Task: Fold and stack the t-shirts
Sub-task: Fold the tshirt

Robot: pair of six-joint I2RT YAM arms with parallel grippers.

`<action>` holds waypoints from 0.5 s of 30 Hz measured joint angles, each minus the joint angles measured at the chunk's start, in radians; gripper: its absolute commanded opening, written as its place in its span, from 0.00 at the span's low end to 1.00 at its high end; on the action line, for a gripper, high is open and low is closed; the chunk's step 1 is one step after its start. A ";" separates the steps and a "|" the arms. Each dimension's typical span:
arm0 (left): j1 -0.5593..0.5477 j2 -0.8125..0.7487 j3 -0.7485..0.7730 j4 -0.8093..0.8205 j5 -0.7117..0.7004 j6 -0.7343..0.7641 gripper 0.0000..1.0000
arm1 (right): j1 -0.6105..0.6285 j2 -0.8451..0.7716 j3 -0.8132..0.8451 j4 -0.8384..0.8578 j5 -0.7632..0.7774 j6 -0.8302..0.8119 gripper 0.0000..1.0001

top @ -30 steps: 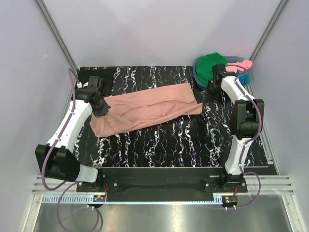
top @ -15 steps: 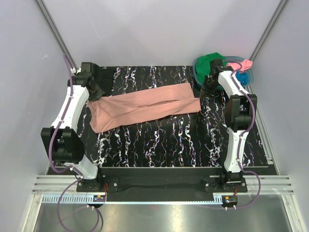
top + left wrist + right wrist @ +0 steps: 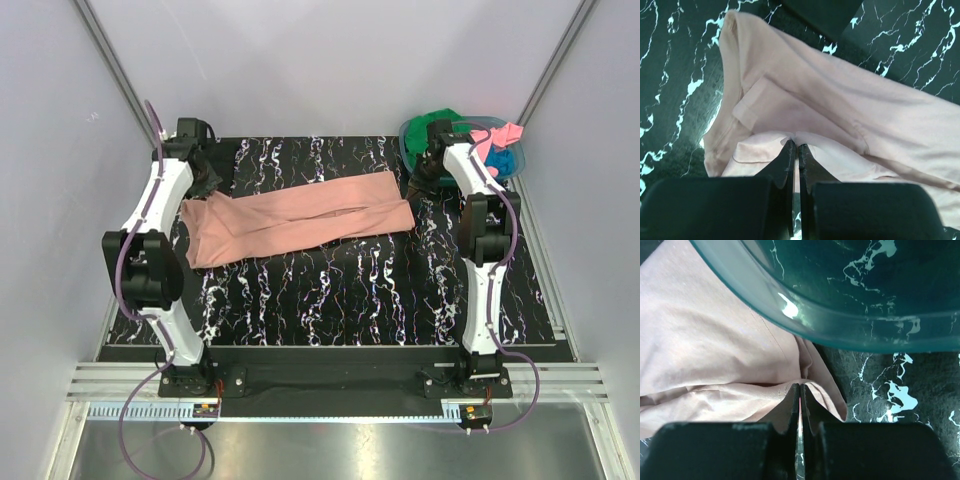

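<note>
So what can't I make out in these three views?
Top view: fingertips of left gripper and right gripper, hidden under their arms.
Top view: how many garments fill the round teal plastic basket; the right arm covers part.
Wrist views: dusty salmon-pink cloth t-shirt cut off by frame edges.

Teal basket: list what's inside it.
Visible: green tee, bright pink tee, blue tee. The right arm covers part of the basket; anything underneath is hidden.

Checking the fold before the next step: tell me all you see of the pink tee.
The pink tee is soft salmon cloth, folded lengthwise into a long, creased band lying across the far half of the table. The left gripper pinches its left end, the right gripper its right end, close by the basket.
</note>
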 measured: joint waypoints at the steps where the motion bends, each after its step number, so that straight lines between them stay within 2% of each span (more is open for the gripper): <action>1: 0.002 0.011 0.007 0.004 0.001 0.002 0.00 | 0.000 0.006 0.010 -0.005 0.000 0.000 0.06; 15: 0.058 0.066 0.069 0.029 0.012 0.013 0.00 | 0.000 0.058 0.093 -0.032 0.000 0.003 0.06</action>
